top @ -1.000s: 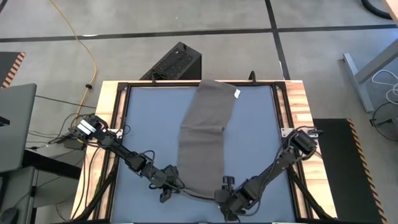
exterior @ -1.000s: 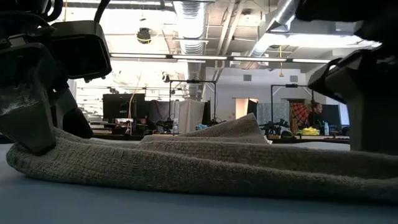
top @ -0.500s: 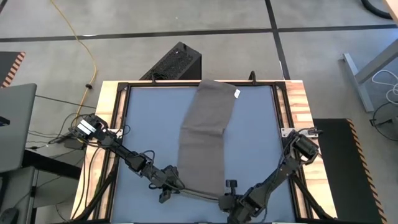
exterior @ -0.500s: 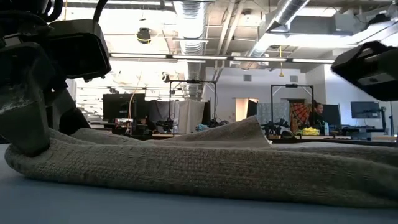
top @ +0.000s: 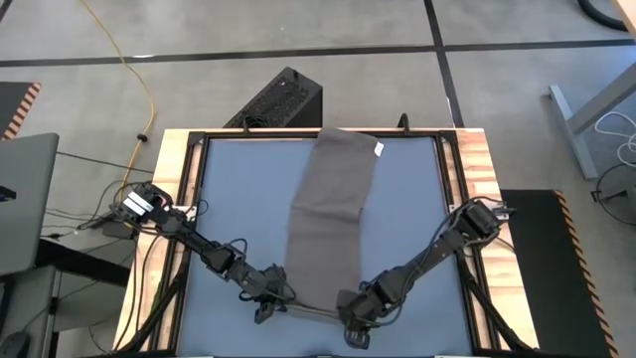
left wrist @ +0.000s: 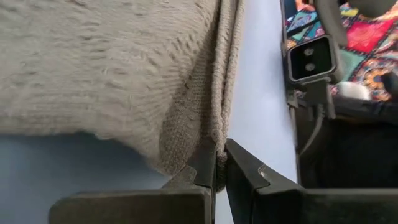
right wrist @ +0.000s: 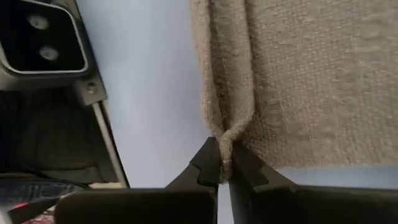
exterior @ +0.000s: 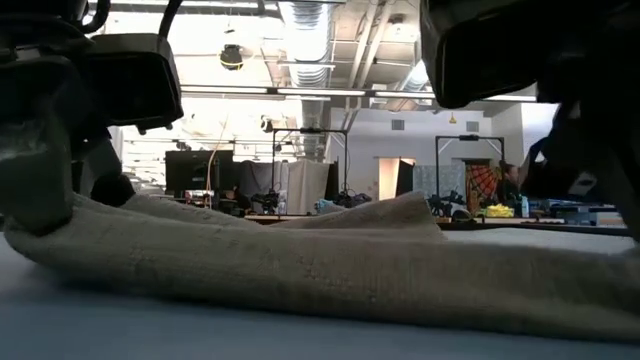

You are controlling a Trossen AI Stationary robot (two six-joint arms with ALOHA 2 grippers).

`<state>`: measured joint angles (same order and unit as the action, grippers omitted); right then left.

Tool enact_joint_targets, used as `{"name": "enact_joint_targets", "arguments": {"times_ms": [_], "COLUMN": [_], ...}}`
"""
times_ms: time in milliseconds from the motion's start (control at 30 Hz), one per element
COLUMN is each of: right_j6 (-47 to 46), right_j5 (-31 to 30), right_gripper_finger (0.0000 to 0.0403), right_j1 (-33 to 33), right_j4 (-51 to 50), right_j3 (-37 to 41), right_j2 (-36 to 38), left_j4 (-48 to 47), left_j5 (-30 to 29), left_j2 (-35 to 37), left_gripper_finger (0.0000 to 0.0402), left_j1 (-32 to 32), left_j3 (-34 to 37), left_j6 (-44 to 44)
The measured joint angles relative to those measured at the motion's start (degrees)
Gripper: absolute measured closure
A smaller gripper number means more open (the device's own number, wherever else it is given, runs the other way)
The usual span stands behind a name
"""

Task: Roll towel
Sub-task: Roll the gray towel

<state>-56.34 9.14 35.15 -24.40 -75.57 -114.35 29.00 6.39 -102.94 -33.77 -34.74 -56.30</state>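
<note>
The taupe towel (top: 328, 209) lies as a long strip on the blue table (top: 417, 199), from the far edge to the near edge, with its white tag (top: 379, 149) at the far right. Its near end is doubled up into a low thick ridge (exterior: 300, 270). My left gripper (top: 276, 298) is shut on the ridge's left end. My right gripper (top: 348, 316) is shut on its right end. Both grippers sit low at the table's near edge. My left gripper pinches the towel's near edge at its left corner (left wrist: 216, 146) between its two fingers, several layers together. The fingers slant down from the table's left side. The cloth lies on the table beside them. My right gripper pinches the doubled near edge at its right corner (right wrist: 225, 148) between its two fingers, a fold of several layers. The fingers come low from the table's right side. The towel rests on the table.
A black box (top: 278, 99) stands on the floor beyond the far edge. A wooden frame (top: 472, 159) borders the table. The low camera's housing (right wrist: 40, 37) stands at the near edge close to both grippers. Bare blue surface lies on both sides of the towel.
My right gripper closed at the near right corner of the towel. The towel's near ridge stands slightly higher at its left end.
</note>
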Motion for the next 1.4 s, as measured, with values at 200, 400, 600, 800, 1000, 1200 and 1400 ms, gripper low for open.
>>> {"name": "enact_joint_targets", "arguments": {"times_ms": [200,400,600,800,1000,1200,1400], "right_j6": [-2.6,-5.5,-6.3,-6.3,-7.6,-8.3,-8.3], "right_j5": [-0.6,-2.7,-3.1,-3.0,-2.6,-2.6,-2.6], "right_gripper_finger": [0.0373,0.0373,0.0373,0.0373,0.0373,0.0373,0.0372], "right_j1": [-0.3,0.0,0.0,0.0,-0.5,-0.8,-1.1], "right_j4": [0.3,0.3,-0.3,0.4,1.3,2.0,2.0], "right_j3": [0.0,0.0,-0.1,1.4,2.0,2.0,2.0], "right_j2": [1.2,1.0,0.8,0.6,0.7,0.7,0.7], "left_j4": [1.1,0.4,-2.0,-2.1,-3.6,-4.1,-5.7], "left_j5": [2.8,2.7,1.1,4.2,7.8,5.0,-12.8], "left_j2": [-0.1,-0.2,-0.1,0.2,2.2,6.2,7.6], "left_gripper_finger": [0.0397,0.0397,0.0385,0.0347,0.0332,0.0332,0.0331], "left_j1": [-2.5,-2.8,-2.9,-1.8,-0.5,-2.3,-8.7], "left_j3": [-0.8,-2.0,-2.3,-2.2,-2.0,-1.8,-1.8], "left_j6": [-6.1,-8.9,-8.9,-5.6,-1.9,15.5,41.4]}}
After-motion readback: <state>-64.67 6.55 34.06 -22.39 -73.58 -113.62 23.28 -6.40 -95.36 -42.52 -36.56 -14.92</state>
